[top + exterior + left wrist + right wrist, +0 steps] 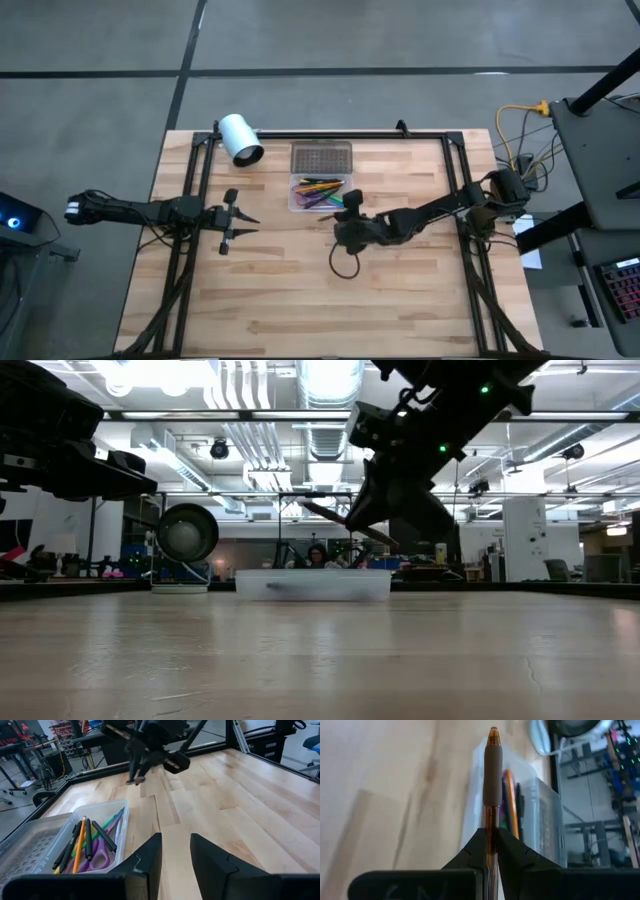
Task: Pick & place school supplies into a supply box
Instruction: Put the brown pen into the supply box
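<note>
Light comes from ceiling fixtures (pixel 322 378) that blaze white in the low view, turning the arms there into dark silhouettes. The tabletop (pixel 300 290) is evenly lit from above, with only faint shadows under the arms. In the low view its near surface is soft and out of focus. In the right wrist view the pen (pixel 492 780) is sharp and the background blurred.
</note>
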Tool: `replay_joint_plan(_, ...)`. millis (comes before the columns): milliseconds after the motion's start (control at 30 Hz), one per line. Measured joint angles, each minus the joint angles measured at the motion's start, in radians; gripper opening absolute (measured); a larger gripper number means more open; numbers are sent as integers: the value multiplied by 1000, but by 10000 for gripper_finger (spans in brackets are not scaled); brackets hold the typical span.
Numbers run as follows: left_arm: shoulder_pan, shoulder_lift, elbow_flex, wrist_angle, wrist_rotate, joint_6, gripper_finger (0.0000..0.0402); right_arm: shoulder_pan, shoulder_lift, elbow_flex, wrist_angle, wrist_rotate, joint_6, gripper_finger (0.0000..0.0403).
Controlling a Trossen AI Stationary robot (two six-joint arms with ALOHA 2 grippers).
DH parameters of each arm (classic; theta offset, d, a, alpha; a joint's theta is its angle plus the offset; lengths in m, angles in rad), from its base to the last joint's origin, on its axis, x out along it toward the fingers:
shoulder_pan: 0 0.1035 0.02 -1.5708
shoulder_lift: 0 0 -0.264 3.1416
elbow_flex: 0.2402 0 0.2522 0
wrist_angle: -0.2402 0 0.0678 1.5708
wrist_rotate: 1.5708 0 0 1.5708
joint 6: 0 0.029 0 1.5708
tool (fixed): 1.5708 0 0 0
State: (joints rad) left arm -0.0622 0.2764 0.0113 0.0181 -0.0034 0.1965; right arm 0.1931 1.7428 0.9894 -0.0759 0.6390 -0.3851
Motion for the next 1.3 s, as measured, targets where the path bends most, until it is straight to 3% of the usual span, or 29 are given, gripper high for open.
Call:
replay_joint_plan(533, 0, 0, 0, 0, 0, 0, 86, -168, 0, 0, 165, -11, -12, 15)
replay_joint_plan(767, 0, 0, 0, 0, 0, 0, 86, -217, 0, 0, 271, -138, -23, 15)
replay_joint_plan(900, 0, 0, 0, 0, 0, 0, 86, -221, 0, 0, 275, -143, -18, 16)
replay_joint_plan(1300, 0, 0, 0, 0, 0, 0, 86, -220, 0, 0, 275, -143, -41, 67)
